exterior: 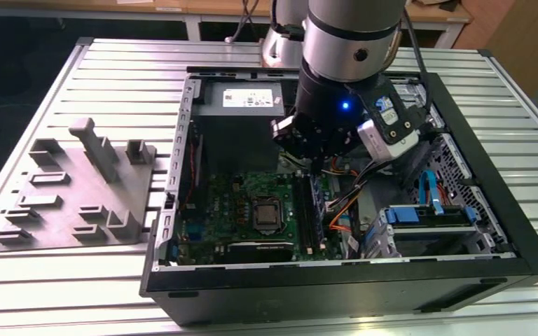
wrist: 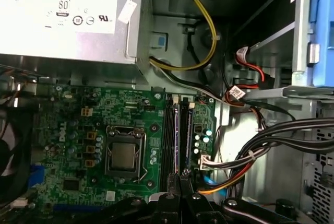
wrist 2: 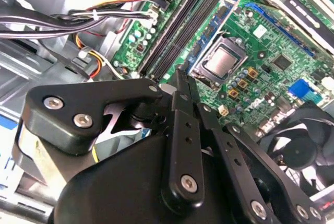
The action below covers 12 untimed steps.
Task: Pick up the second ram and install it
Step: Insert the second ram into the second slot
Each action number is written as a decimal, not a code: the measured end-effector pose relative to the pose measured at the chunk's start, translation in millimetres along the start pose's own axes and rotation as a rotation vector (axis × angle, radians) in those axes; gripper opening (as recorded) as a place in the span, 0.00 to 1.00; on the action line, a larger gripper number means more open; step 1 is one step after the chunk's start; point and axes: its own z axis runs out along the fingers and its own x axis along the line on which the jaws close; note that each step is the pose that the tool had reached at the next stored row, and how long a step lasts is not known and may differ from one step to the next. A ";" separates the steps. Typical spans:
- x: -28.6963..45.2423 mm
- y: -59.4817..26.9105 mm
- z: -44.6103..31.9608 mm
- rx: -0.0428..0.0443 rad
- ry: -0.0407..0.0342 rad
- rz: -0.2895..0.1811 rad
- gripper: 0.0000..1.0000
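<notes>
Under your gripper (exterior: pixel 311 166), the ram (exterior: pixel 312 213) stands on edge in its slot beside the CPU (wrist: pixel 123 156).
Your fingers (wrist 2: pixel 182 96) are pressed together, pinching nothing, tips over the slots; contact you cannot tell. The ram's long axis runs from the power supply (wrist: pixel 62 15) toward the case's front wall. It is a thin dark-blue board; the fingers are matte black.

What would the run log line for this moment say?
end effector: shut, low over motherboard | second ram: upright in slot, beneath end effector | contact: cannot tell
</notes>
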 end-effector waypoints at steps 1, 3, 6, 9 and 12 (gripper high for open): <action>0.0 -0.1 1.8 0.0000 0.0000 0.000 0.11; 0.2 -0.2 5.4 -0.0001 -0.0001 0.000 0.11; 0.3 -0.3 10.8 0.0000 0.0000 0.000 0.11; 0.5 -0.5 16.4 0.0000 -0.0001 0.000 0.11; 0.6 -0.6 21.7 0.0000 0.0000 0.000 0.11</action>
